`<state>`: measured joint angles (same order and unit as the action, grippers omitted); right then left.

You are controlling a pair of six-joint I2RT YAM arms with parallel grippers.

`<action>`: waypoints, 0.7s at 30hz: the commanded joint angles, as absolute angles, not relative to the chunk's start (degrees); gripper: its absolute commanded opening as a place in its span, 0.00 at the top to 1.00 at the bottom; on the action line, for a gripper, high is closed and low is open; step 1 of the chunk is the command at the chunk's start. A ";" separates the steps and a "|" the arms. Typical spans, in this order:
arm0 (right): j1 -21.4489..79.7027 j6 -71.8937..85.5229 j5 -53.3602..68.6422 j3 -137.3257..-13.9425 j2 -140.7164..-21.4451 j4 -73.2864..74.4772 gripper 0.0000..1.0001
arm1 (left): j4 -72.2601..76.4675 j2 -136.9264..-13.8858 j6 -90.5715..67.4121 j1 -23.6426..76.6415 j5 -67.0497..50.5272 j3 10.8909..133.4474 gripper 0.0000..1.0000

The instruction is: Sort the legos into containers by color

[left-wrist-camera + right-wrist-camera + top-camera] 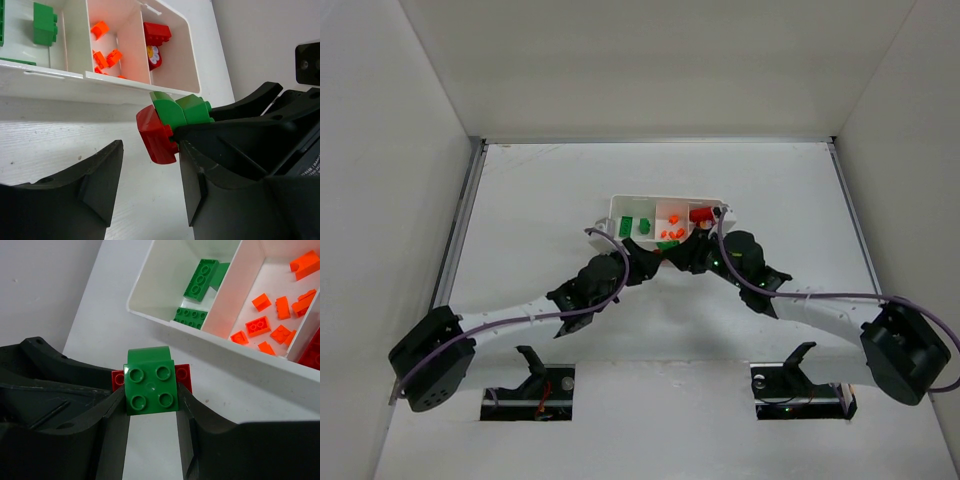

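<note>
Your right gripper (151, 396) pinches the green brick (151, 382) on two sides, your left gripper (150, 147) is spread beside the red brick (156, 134) stuck to it, just beside the tray (225, 352); both look light, hard and slippery, so squeeze the red one's flat sides.

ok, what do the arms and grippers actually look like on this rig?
The left arm and right arm match: white links between bulky black joint housings, with a purple cable running along each. The left gripper and right gripper are matte black, each with two thick wedge-shaped fingers.
</note>
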<state>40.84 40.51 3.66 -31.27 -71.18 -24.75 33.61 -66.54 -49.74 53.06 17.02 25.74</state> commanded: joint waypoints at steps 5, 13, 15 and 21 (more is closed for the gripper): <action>40.82 42.01 5.18 -30.50 -68.91 -31.11 0.78 | 36.91 -66.53 -50.80 52.51 18.45 29.00 0.59; 40.82 46.57 9.31 -29.09 -68.99 -36.46 0.78 | 39.10 -68.29 -52.55 53.74 20.38 29.62 0.71; 40.74 48.33 10.54 -28.48 -69.26 -38.57 0.78 | 39.99 -68.29 -52.91 53.83 21.00 29.53 0.75; 38.72 51.85 13.27 -26.99 -69.26 -42.36 0.78 | 40.25 -67.33 -52.47 54.62 21.88 29.62 0.82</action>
<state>38.94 48.14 7.62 -27.29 -70.11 -33.06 36.62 -68.20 -51.96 53.84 20.67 27.59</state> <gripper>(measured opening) 0.431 0.256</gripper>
